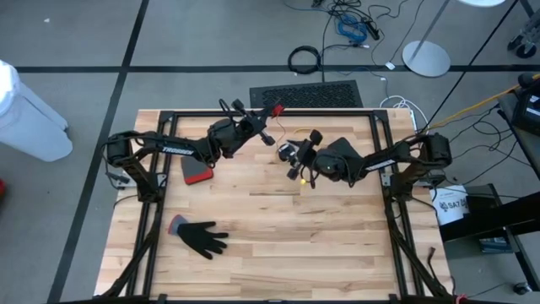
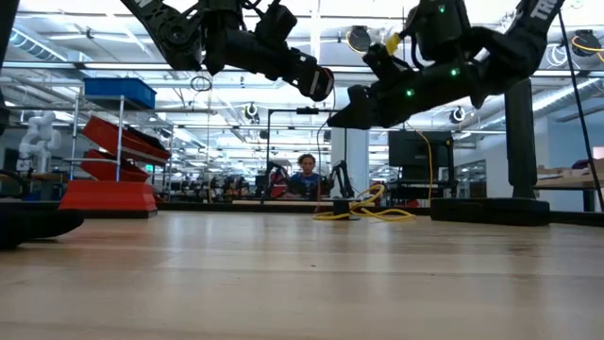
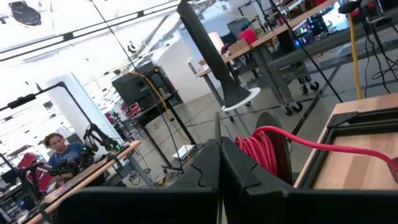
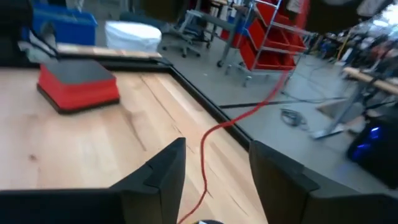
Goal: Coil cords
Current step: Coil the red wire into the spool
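Black glove on wooden table (image 1: 270, 253) front left, left tool (image 1: 272, 112) closed near back edge, right tool (image 1: 293, 154) open.

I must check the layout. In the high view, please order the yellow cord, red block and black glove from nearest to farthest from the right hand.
1. Yellow cord, right beside the right hand.
2. Red block, toward the table's left.
3. Black glove, front left.

A black glove (image 1: 200, 237) and a red block (image 1: 197, 171) lie on the wooden table (image 1: 278, 253), well apart.
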`<action>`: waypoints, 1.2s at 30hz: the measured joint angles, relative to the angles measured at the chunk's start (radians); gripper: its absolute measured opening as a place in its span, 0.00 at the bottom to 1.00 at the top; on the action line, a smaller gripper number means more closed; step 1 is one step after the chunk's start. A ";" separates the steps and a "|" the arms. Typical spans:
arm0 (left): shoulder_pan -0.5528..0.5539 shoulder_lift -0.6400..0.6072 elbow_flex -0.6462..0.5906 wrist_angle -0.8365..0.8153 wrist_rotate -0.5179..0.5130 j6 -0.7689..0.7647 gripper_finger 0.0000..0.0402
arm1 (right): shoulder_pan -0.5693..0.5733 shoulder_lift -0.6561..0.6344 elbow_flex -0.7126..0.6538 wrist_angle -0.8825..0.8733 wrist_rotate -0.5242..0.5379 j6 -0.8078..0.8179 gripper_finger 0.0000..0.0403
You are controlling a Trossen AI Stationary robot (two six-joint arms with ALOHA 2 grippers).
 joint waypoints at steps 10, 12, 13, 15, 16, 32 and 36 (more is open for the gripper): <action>-0.005 0.000 0.000 0.006 0.015 -0.002 0.00 | -0.129 0.000 -0.083 0.209 -0.314 0.138 0.39; -0.006 0.000 0.000 0.006 0.017 -0.002 0.00 | -0.137 0.000 -0.082 0.229 -0.373 0.151 0.39; -0.006 0.000 0.000 0.006 0.018 -0.002 0.00 | -0.139 0.000 -0.082 0.225 -0.372 0.151 0.39; -0.006 0.000 0.000 0.006 0.019 -0.017 0.00 | -0.150 0.001 -0.082 0.218 -0.372 0.151 0.39; -0.006 0.000 0.000 0.006 0.023 -0.023 0.00 | -0.155 0.006 -0.082 0.226 -0.372 0.151 0.39; -0.007 0.000 0.000 0.006 0.040 -0.052 0.00 | -0.188 0.163 -0.064 0.433 -0.431 0.192 0.28; -0.009 0.000 0.000 0.005 0.040 -0.055 0.00 | -0.187 0.188 -0.028 0.433 -0.457 0.184 0.22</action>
